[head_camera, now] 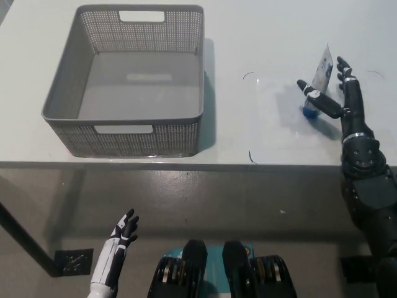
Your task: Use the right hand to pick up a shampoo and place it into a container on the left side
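My right hand (338, 99) brackets the upright shampoo tube (317, 84), fingers spread, seemingly not yet closed; left hand (124, 231) idles low.

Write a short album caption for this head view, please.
Black right hand open around the upright shampoo tube, grey basket waiting empty on the left, white left hand resting low.

On the table (267, 37), the basket (127, 81) sits left, the shampoo tube (317, 84) well apart to its right
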Motion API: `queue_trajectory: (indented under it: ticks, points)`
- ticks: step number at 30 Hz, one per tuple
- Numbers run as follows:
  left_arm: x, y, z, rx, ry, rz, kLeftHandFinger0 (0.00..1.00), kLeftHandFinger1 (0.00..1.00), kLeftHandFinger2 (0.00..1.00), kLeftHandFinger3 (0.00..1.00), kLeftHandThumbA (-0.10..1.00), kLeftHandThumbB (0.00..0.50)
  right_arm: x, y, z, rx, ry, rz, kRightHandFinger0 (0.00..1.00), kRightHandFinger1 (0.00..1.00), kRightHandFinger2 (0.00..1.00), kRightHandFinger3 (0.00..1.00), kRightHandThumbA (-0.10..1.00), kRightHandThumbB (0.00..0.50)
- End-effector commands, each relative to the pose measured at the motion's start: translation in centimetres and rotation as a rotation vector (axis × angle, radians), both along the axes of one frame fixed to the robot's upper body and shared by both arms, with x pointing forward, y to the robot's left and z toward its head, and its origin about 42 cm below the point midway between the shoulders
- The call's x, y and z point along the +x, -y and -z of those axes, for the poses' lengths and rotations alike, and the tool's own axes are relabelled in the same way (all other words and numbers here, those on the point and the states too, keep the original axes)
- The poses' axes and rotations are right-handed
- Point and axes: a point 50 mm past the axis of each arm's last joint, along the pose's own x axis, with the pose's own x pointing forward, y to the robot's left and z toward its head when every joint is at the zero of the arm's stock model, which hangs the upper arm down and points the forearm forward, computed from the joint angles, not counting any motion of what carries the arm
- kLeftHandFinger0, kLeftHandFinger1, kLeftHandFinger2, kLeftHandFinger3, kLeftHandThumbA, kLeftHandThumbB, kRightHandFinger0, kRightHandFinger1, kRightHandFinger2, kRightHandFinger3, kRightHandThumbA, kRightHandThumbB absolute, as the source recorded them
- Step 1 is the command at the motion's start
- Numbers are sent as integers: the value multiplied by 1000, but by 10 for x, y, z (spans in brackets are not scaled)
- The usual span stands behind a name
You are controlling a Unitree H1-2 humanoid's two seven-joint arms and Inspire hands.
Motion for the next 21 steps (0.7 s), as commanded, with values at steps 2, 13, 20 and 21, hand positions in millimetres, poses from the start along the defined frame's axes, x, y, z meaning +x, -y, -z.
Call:
queue_trajectory:
  ticks: [2, 13, 20, 21]
  points:
    - [10, 1, -16, -5, 79, 1, 1000, 1000, 1000, 1000, 1000, 80, 20, -18, -39, 13, 118, -22, 1000, 1000, 1000, 1000, 874, 356]
    - [11, 2, -16, 5, 81, 9, 1000, 1000, 1000, 1000, 1000, 79, 21, -37, -19, 45, -4, -44, 1000, 1000, 1000, 1000, 901, 415]
    - [16, 3, -21, 4, 93, 16, 1000, 1000, 1000, 1000, 1000, 84, 21, -49, -23, 116, 29, 140, 8, 72, 213, 156, -83, 227]
    - [17, 2, -21, 1, 95, 14, 1000, 1000, 1000, 1000, 1000, 84, 21, -50, -24, 125, 32, 147, 2, 48, 251, 184, -97, 186]
